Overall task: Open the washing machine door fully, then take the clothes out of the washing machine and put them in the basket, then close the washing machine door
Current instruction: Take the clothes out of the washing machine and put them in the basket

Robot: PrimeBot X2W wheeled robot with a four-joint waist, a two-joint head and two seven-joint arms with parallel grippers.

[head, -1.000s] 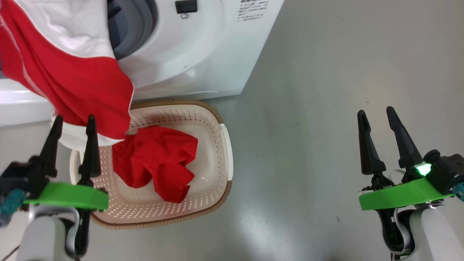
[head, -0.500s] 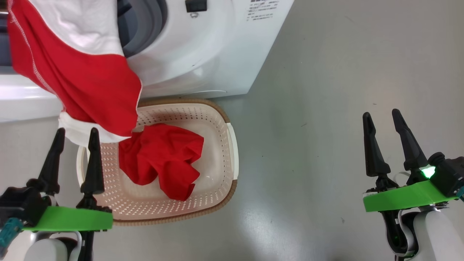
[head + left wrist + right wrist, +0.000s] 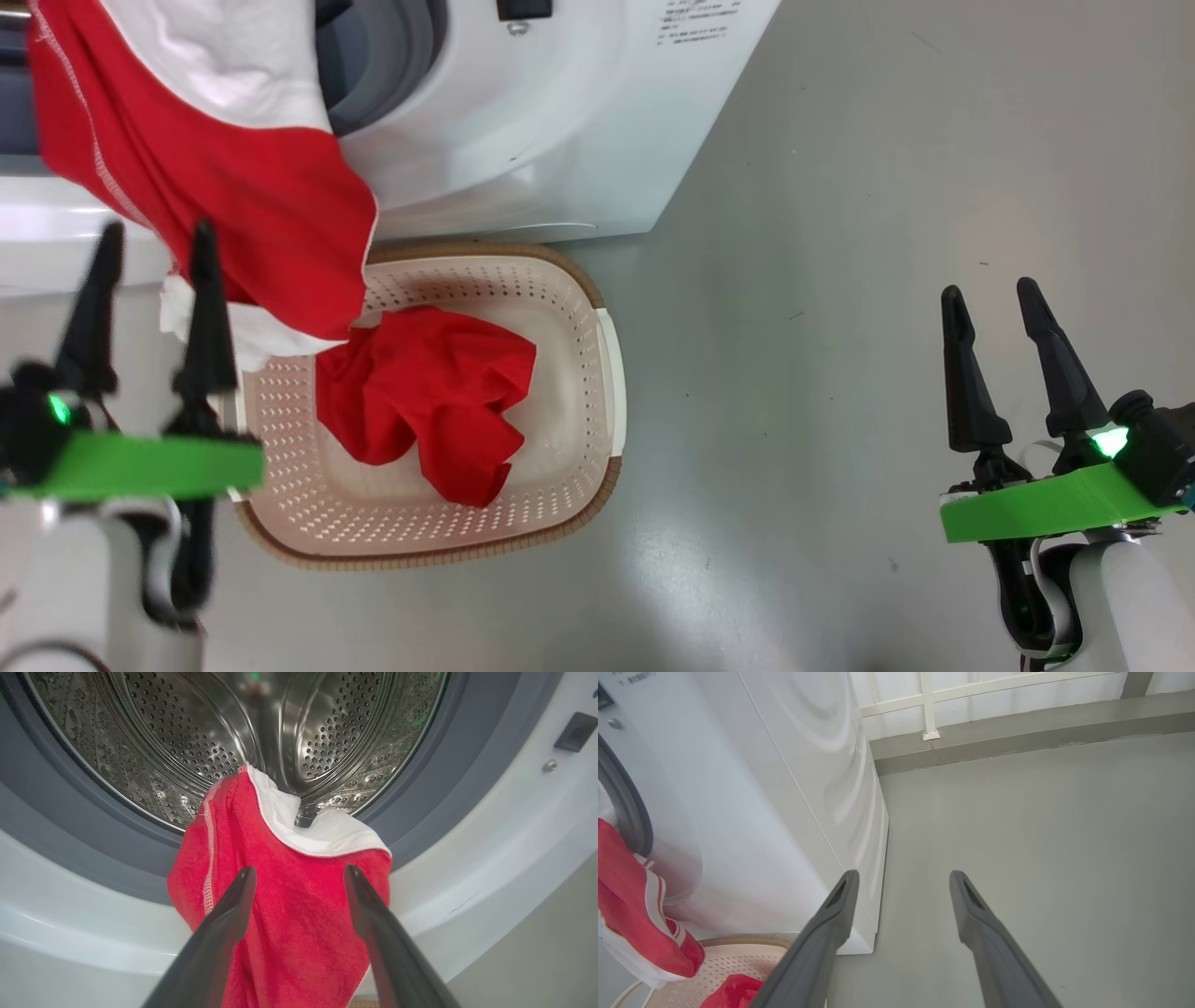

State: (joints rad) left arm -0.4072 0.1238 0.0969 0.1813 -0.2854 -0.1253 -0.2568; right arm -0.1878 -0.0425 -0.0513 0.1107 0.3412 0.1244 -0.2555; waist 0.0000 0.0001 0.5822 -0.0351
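Note:
The white washing machine (image 3: pixel 560 121) stands at the top of the head view, and its door is out of view. A red and white garment (image 3: pixel 233 177) hangs out of the steel drum (image 3: pixel 224 732) over the grey ring, down toward the basket (image 3: pixel 579 308). In the basket lies a second red garment (image 3: pixel 429 401). My left gripper (image 3: pixel 154 233) is open and points at the hanging garment (image 3: pixel 299 914), with nothing between its fingers. My right gripper (image 3: pixel 990 291) is open over bare floor at the right. The right wrist view shows the hanging garment (image 3: pixel 630 914) and the basket (image 3: pixel 738 961).
Grey floor (image 3: pixel 840 280) spreads to the right of the machine and the basket. A low white wall with a grey base (image 3: pixel 1017 742) runs behind the machine.
My left gripper has risen toward the hanging garment and stays open. The head camera has shifted, so the scene slid to the right. The right gripper is about where it was.

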